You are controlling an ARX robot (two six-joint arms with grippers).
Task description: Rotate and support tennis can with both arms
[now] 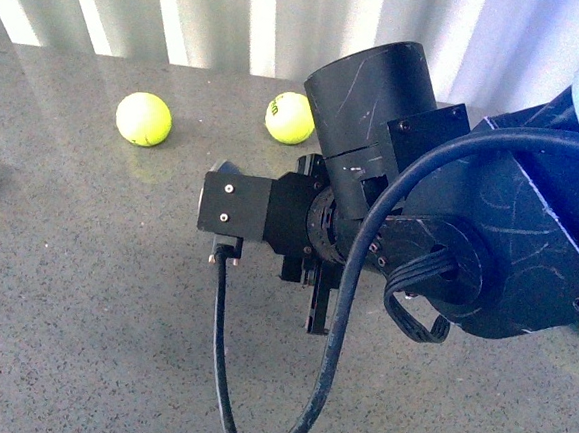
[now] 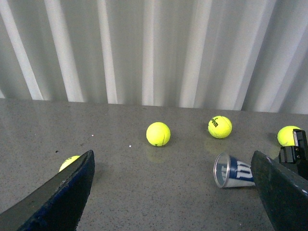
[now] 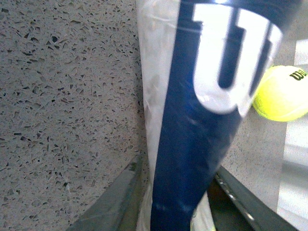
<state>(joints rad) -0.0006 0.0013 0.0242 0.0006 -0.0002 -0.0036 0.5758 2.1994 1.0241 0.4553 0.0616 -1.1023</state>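
Reaching leftward over the table (image 1: 62, 309), right tool (image 3: 178, 195) grips tennis can (image 3: 192, 120).

Back wall (image 2: 144, 48): corrugated sheet, white-grey, vertical ribs alternating bright and shaded bands, spanning the full width in the front and left wrist views. It meets the ground surface in a straight horizontal seam. Surface (image 2: 144, 197): flat grey stone-look slab with fine dark and light speckle, the grain clearest in the right wrist view; cannot tell whether it is a tabletop or a floor. Slight sheen, with faint pale streaks of the wall mirrored near the seam. Light is even and cool with a bluish cast, shadows soft. No window or furniture in frame.
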